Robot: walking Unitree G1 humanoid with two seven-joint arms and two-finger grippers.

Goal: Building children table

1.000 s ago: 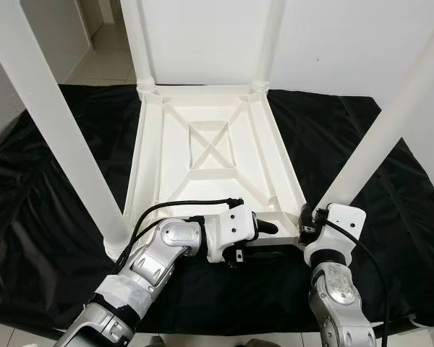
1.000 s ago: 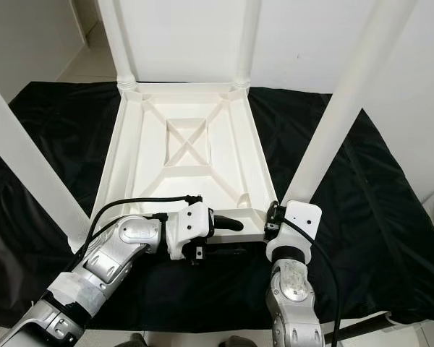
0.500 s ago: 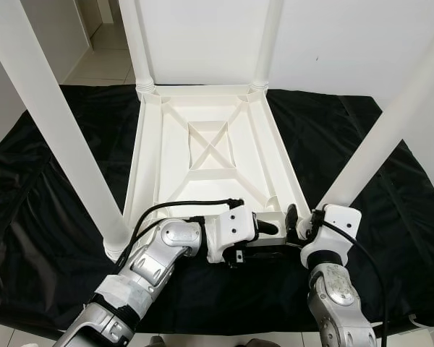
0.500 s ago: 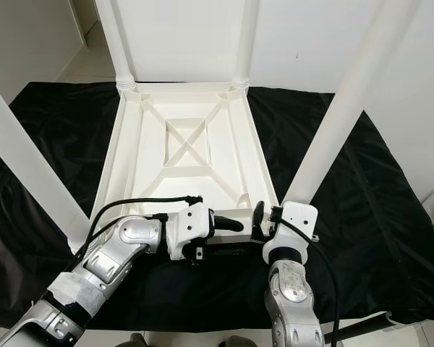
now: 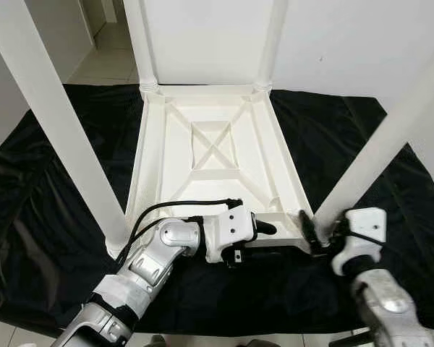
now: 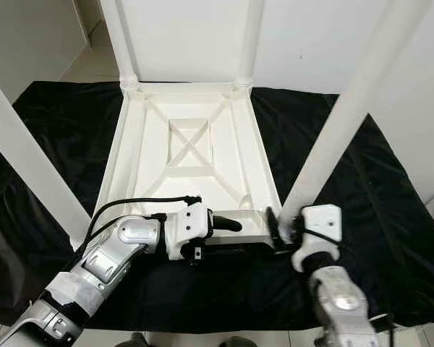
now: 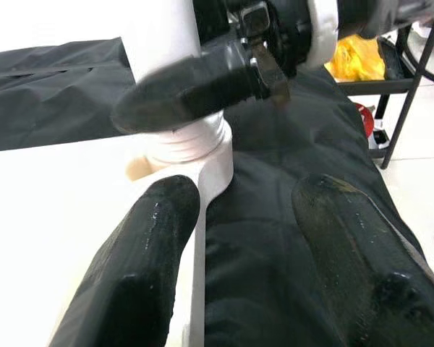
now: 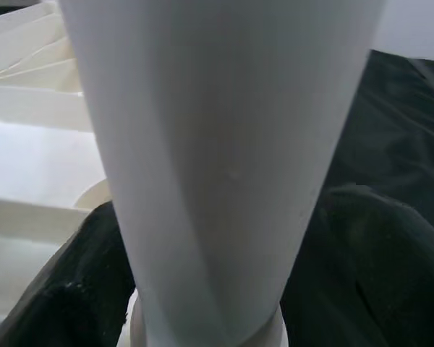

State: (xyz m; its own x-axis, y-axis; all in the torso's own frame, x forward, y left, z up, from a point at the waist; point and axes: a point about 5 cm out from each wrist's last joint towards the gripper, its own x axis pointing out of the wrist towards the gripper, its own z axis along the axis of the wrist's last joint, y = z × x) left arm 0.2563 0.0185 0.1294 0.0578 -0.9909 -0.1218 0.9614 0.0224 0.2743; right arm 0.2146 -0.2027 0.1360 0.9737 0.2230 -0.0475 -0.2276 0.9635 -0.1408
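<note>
A white plastic children's table [image 5: 213, 144] lies upside down on a black cloth, its four legs pointing up. My left gripper [image 5: 252, 242] is open and straddles the table's near rim [image 7: 199, 238], one finger over the underside and one outside. My right gripper [image 5: 315, 231] is at the foot of the near right leg [image 5: 376, 152]. In the right wrist view that leg [image 8: 217, 144] sits between both fingers [image 8: 50, 296], which stand open around it. The left wrist view looks at the leg's ribbed collar [image 7: 192, 144], with a right finger [image 7: 181, 90] lying across it.
The black cloth [image 5: 50, 217] covers the worktop around the table. The near left leg [image 5: 65, 130] rises close to my left arm; two far legs [image 5: 139, 43] stand against a white wall. A yellow bag [image 7: 362, 54] and a black metal stand lie beyond the cloth.
My right wrist has swung to the right and nearer around the near right leg, keeping its fingers at the leg's foot. The left gripper has stayed on the near rim.
</note>
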